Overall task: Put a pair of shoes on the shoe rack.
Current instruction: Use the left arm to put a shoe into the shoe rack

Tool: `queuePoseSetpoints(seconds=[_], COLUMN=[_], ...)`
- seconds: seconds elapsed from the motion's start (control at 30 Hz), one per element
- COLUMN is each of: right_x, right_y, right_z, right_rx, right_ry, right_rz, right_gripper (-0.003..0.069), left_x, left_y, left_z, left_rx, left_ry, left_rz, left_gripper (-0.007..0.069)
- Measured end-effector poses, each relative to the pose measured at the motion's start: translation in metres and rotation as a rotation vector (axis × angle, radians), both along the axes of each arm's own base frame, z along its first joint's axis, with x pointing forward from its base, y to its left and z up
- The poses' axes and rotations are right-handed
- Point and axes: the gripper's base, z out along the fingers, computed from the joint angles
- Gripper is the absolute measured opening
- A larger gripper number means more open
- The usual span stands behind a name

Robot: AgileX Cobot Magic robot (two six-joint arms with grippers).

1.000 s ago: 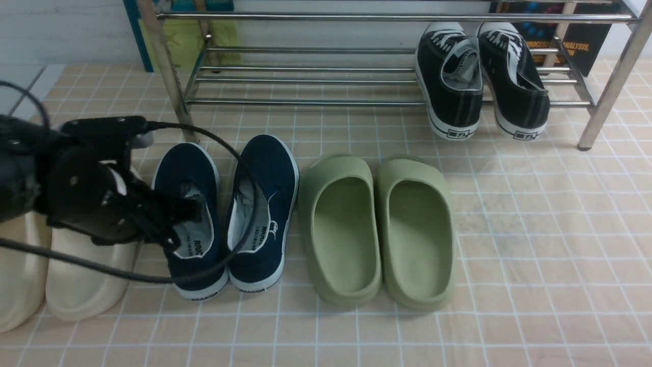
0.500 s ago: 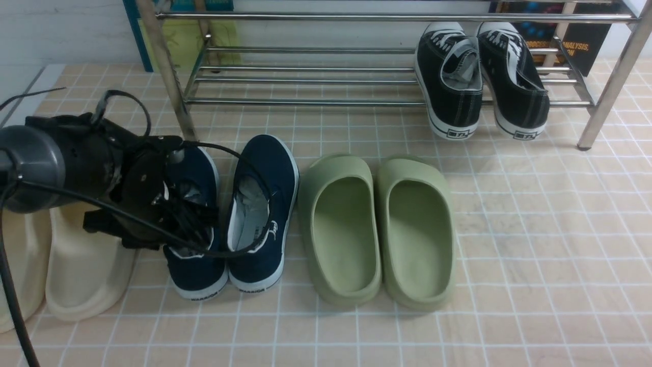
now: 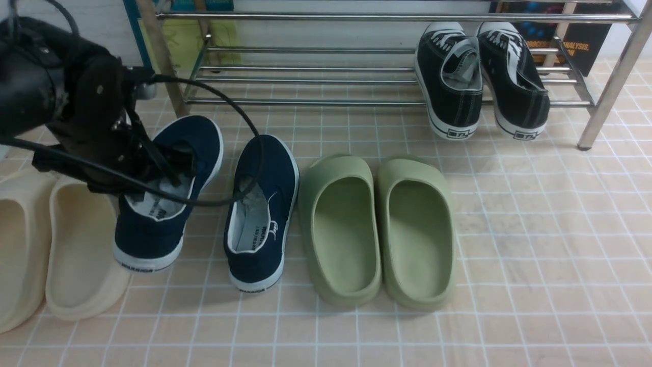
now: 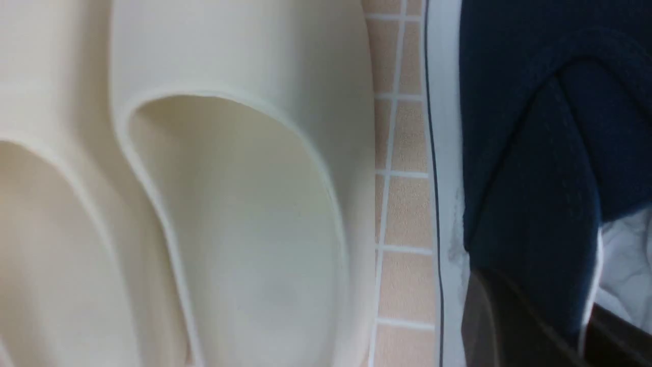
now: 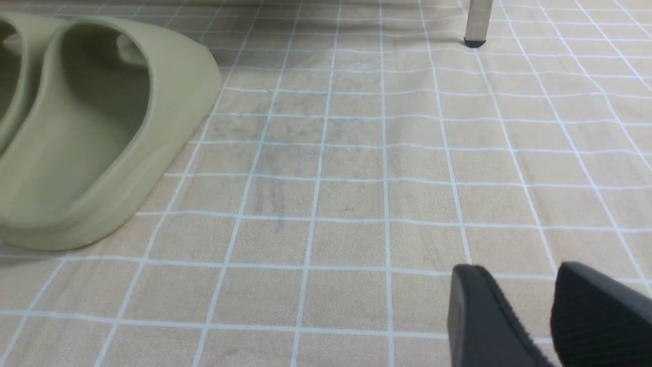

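Two navy slip-on shoes with white soles. My left gripper [image 3: 173, 163] is shut on the side wall of the left navy shoe [image 3: 163, 204] and holds it above the floor, tilted, toe toward the rack. In the left wrist view my gripper [image 4: 586, 326] pinches that shoe's collar [image 4: 530, 168]. The other navy shoe [image 3: 262, 209] stands on the tiled floor. The chrome shoe rack [image 3: 305, 102] stands behind; one leg shows in the right wrist view [image 5: 477, 23]. My right gripper [image 5: 517, 270] is open and empty, low over the floor.
Black lace-up sneakers [image 3: 479, 76] occupy the rack's right end. Olive slides [image 3: 377, 229] lie right of the navy shoes, one also in the right wrist view [image 5: 102, 132]. Cream slides [image 3: 61, 244] lie at the left, beside the held shoe [image 4: 244, 204]. A cable loops from the left arm.
My left gripper went into the left navy shoe, closed on its side wall and lifted it up and to the left. The other shoes have not moved.
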Motion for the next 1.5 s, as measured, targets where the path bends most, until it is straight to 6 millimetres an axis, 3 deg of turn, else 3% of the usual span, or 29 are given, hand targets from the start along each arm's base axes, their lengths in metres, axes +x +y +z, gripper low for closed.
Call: queuePoseSetpoints(seconds=[0.13,0.3,0.7,0.9,1.3,1.5], right_x=[0.0,0.0,0.0,0.0,0.0,0.0], right_y=[0.0,0.0,0.0,0.0,0.0,0.0], right_z=[0.0,0.0,0.0,0.0,0.0,0.0], right_rx=[0.0,0.0,0.0,0.0,0.0,-0.002], right_ry=[0.0,0.0,0.0,0.0,0.0,0.0], right_rz=[0.0,0.0,0.0,0.0,0.0,0.0], right_gripper=[0.0237,0.0237,0.0237,0.0237,0.0237,0.0237], left_x=[0.007,0.028,0.131,0.17,0.192,0.194], left_y=[-0.01,-0.024,-0.05,-0.054,-0.055,-0.054], left_z=[0.024,0.032,-0.002,-0.011,-0.021,-0.017], left_rx=[-0.072,-0.126,-0.109,-0.084,-0.091,-0.076], left_ry=[-0.067,-0.124,-0.157,-0.268,-0.413,-0.449], left_rz=[-0.085,-0.183,-0.188,-0.115,-0.065,-0.066], left_gripper=[0.004,0.004,0.0041,0.0041,0.0066,0.0237])
